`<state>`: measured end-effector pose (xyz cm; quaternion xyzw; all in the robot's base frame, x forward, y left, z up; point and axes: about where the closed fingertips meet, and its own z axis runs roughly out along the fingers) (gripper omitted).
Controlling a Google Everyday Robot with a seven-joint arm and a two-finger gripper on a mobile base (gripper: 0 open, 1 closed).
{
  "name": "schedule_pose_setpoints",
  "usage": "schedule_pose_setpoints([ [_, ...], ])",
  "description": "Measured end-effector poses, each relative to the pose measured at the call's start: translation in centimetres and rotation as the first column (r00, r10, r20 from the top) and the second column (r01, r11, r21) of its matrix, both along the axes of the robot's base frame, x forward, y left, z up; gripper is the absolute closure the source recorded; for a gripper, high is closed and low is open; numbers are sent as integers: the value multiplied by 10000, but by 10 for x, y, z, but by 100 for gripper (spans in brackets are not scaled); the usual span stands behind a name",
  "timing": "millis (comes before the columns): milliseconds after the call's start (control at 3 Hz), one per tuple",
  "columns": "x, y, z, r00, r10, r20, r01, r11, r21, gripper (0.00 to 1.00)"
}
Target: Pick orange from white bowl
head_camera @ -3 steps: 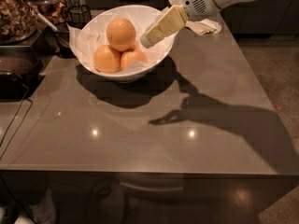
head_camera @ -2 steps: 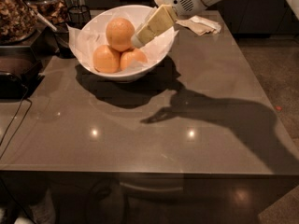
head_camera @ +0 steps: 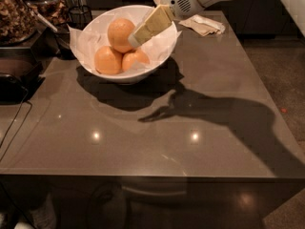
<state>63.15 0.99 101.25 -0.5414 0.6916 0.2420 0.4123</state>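
Observation:
The white bowl (head_camera: pixel 157 56), lined with crinkled white paper, stands at the back left of the grey table. It holds three oranges. The orange (head_camera: pixel 119 34), pale and the largest, sits on top of two smaller, deeper-orange fruits (head_camera: pixel 107 61). My gripper (head_camera: pixel 134 40) reaches in from the upper right on a white arm. Its cream-coloured fingers (head_camera: pixel 151 24) point down-left over the bowl, and the tip is right beside the top orange's right side. Nothing is held.
A crumpled beige cloth (head_camera: pixel 205 25) lies behind the bowl at the back right. Jars and a dark appliance (head_camera: pixel 19 18) crowd the left edge, with a black cable (head_camera: pixel 14 123) trailing down. The table's front edge (head_camera: pixel 152 176) is near.
My gripper has moved slightly left over the inside of the bowl, closer to the top orange. The oranges and bowl have not moved.

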Motion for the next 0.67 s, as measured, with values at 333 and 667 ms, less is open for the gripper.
schedule_pose_setpoints([
  [333, 19, 14, -2, 9999, -91, -95, 91, 10000, 3, 0],
  [667, 37, 28, -3, 9997, -249, 13, 249, 9997, -51, 0],
])
